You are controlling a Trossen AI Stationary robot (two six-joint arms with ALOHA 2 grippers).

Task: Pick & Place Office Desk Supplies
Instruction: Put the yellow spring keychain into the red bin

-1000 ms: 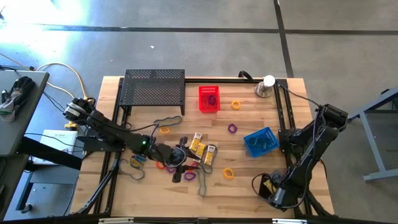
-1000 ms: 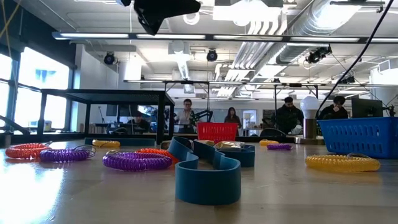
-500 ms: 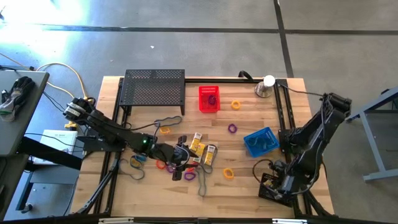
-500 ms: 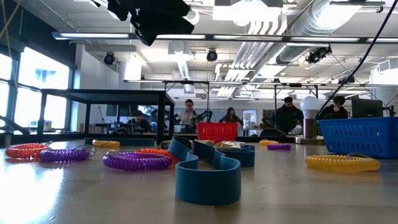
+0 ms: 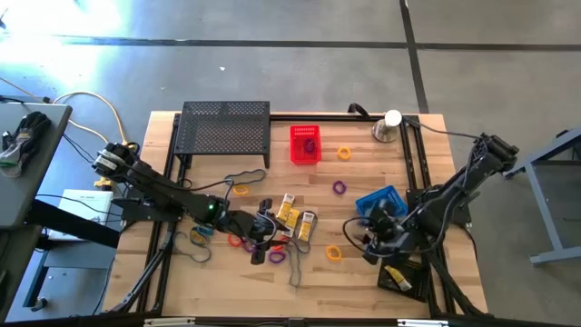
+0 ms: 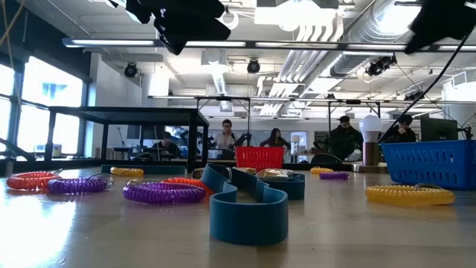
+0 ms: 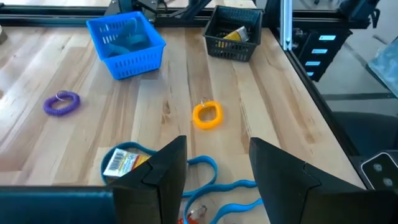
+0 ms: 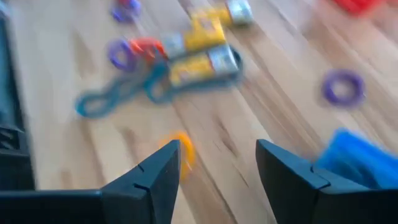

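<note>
- The right end effector had swung, within the last second, from the surface's lower right corner inward to the lower centre-right of the high view, just beside the yellow loop.
- Its fingers stood apart and empty in the right wrist view, the orange-yellow loop showing blurred between them; the gap had narrowed slightly over that second.
- That suggested the right arm was lining up a pick on this loop, with no contact made yet.
- The left end effector stayed put at the lower centre of the high view, over the pile of loops and boxes.
- Its fingers were parted and carried nothing in the left wrist view, with a yellow-and-white box and a blue band lying just below them.
- Loops looked like small coiled rings: a purple one lay alone mid-surface, an orange one near the red basket.
- The blue basket sat right of centre, just above the right end effector.
- Most supplies remained loose on the surface, so the sorting looked far from finished.
</note>
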